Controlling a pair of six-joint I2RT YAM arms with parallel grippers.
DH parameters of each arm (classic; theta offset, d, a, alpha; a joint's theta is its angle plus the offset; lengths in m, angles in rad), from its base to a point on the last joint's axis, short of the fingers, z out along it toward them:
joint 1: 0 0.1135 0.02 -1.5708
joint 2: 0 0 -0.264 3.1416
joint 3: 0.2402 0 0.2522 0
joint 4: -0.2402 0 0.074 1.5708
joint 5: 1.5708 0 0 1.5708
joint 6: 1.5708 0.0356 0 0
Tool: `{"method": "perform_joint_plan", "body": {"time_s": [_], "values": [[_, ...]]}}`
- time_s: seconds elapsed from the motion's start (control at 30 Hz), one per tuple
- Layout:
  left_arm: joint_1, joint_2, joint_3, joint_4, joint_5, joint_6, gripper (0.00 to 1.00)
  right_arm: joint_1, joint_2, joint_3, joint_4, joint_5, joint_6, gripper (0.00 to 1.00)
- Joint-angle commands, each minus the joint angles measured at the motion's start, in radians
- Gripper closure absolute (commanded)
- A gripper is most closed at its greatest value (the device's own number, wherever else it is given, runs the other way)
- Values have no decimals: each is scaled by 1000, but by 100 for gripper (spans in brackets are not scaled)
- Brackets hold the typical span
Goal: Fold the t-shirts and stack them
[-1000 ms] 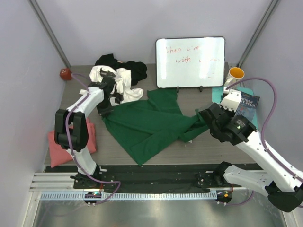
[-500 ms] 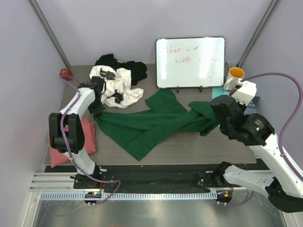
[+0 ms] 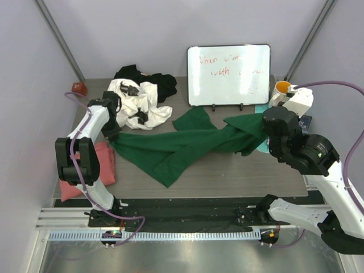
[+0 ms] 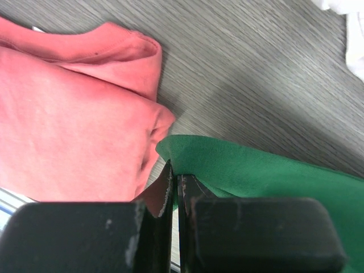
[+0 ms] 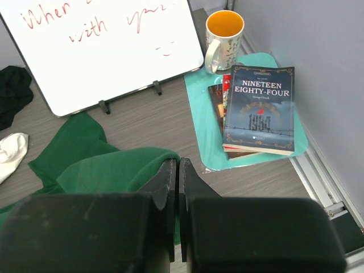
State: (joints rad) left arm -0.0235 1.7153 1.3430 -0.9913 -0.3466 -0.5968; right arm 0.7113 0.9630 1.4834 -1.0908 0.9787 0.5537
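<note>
Only 2 things w/ readable text from where I sit. The whiteboard (image 5: pixel 102 51) at the back has red handwriting, 2 lines. Top line starts "When", then smth like "i'm" on the top cam. 2nd line starts "with", and the next word is a scrawl, maybe "you", can't say for sure. The book (image 5: pixel 259 108) on the right says "NINETEEN EIGHTY-FOUR" in white caps on its dark cover, w/ what looks like "1984" in grey-blue lower down. The small print under that is too tiny to read.

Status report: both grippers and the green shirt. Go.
Left gripper shut on green shirt edge. Right gripper shut on the other end; shirt stretched between them, unfolded. Pink shirt folded beside left gripper. Mug and books near right gripper.
</note>
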Motion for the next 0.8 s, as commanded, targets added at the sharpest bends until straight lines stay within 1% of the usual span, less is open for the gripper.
{"method": "perform_joint_plan", "body": {"time_s": [0.0,0.07,0.27,0.43,0.67,0.7,0.77], "values": [[14,7,13,13,61,9,100,-1,16,32,71,-17,-47,99],[13,9,5,23,95,20,100,-1,11,11,83,-29,-47,99],[13,-31,-8,36,43,15,100,-1,-3,-23,104,-54,-55,99],[13,1,-8,33,83,17,100,-1,6,-66,123,-100,-49,99],[5,-17,-16,36,67,20,99,-1,14,-101,184,-143,-75,99],[4,-20,-18,39,69,25,84,-1,13,-104,186,-146,-80,99],[0,-32,-13,39,48,25,67,-1,14,-109,180,-147,-80,99]]}}
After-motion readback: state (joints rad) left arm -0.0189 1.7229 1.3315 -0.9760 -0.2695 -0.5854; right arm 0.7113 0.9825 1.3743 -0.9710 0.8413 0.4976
